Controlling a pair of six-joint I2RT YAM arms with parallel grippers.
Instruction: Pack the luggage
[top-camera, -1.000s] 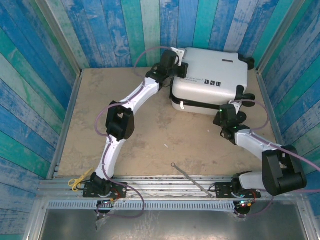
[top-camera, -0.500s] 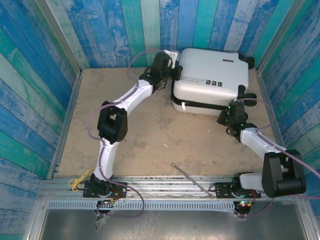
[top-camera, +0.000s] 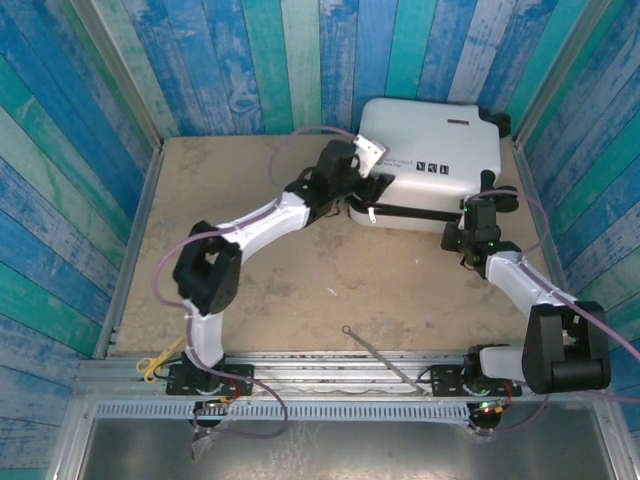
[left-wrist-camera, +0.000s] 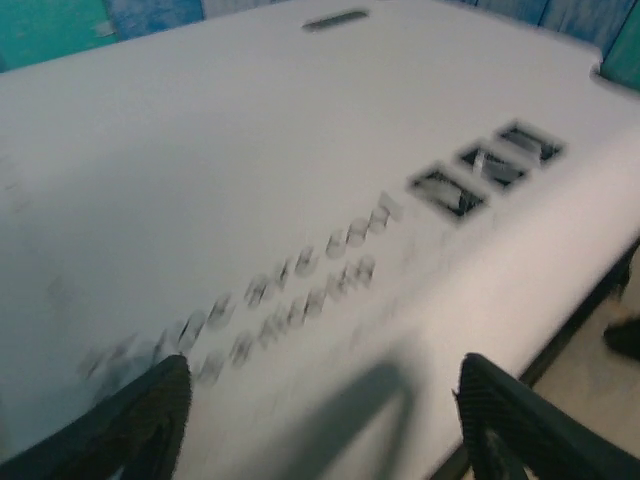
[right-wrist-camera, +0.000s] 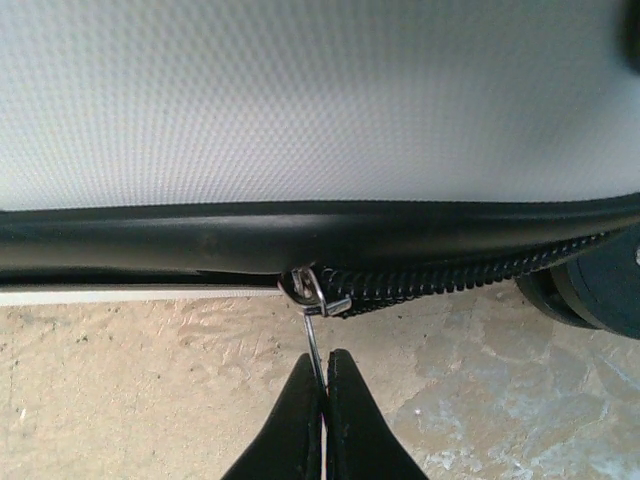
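The luggage (top-camera: 440, 150) is a white hard-shell suitcase lying flat at the table's back right, with a black zipper band along its near side. My left gripper (top-camera: 375, 165) hovers over its near-left corner. In the left wrist view it (left-wrist-camera: 325, 420) is open above the printed white shell (left-wrist-camera: 300, 150), with nothing between its fingers (left-wrist-camera: 150, 410). My right gripper (top-camera: 478, 222) is at the near-right side of the luggage. In the right wrist view it (right-wrist-camera: 324, 365) is shut on the thin metal zipper pull (right-wrist-camera: 312, 335), just below the slider (right-wrist-camera: 315, 290).
A black wheel (right-wrist-camera: 590, 295) sits right of the slider. A thin metal rod (top-camera: 380, 355) lies near the front rail and a yellow tool (top-camera: 155, 360) at the front left. Blue plank walls (top-camera: 80, 200) enclose the tan table (top-camera: 300, 280).
My left gripper has opened and moved from the luggage's far-left corner to its near-left corner. My right gripper, still shut, has turned a little but barely moved along the zipper band.
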